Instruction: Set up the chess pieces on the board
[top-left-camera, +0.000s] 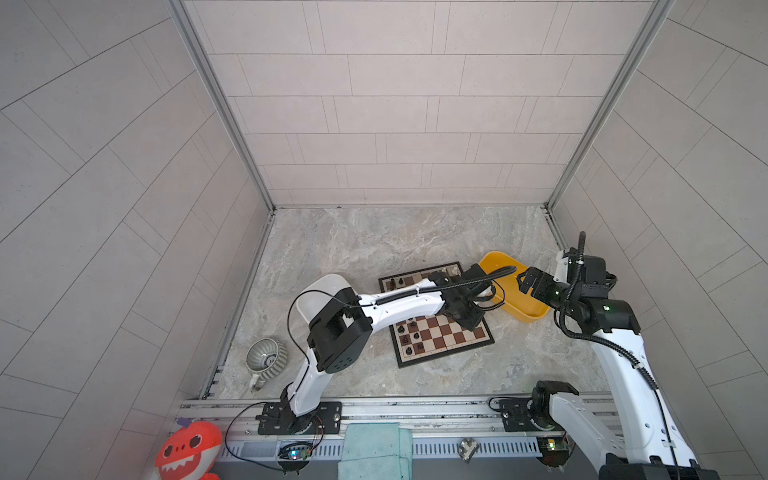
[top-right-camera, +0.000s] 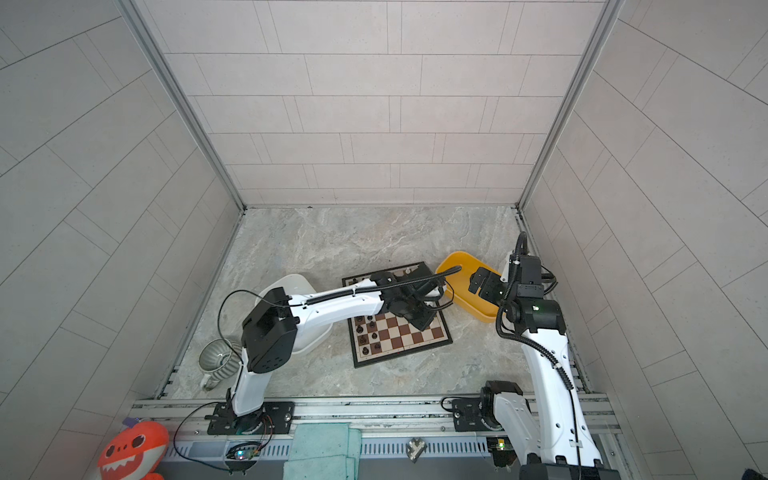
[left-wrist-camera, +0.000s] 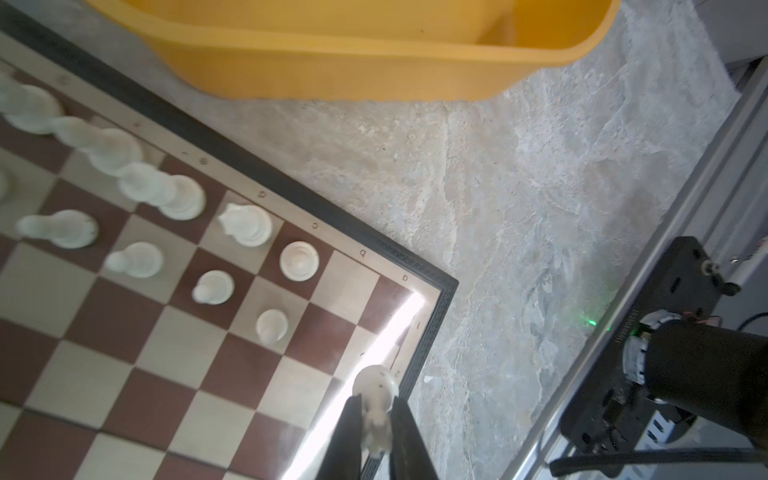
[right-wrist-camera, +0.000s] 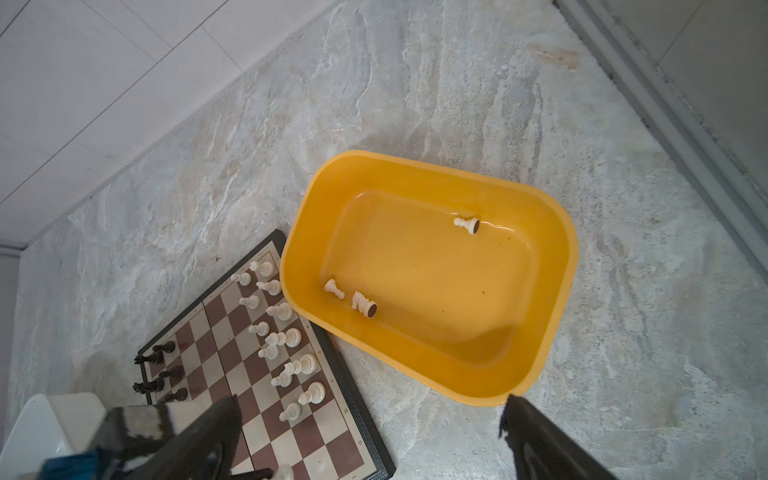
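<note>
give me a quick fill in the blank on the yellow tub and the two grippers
1. The yellow tub holds ___ white pieces, all lying on their sides.
2. The left gripper is shut on a ___ piece.
3. The right gripper is ___ and holds nothing.

Missing words: three; white; open

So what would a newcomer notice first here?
The yellow tub beside the board, three white pieces lying tipped inside. The left end effector is shut on a white piece over the board's corner; the right end effector hangs open over the tub.
</note>
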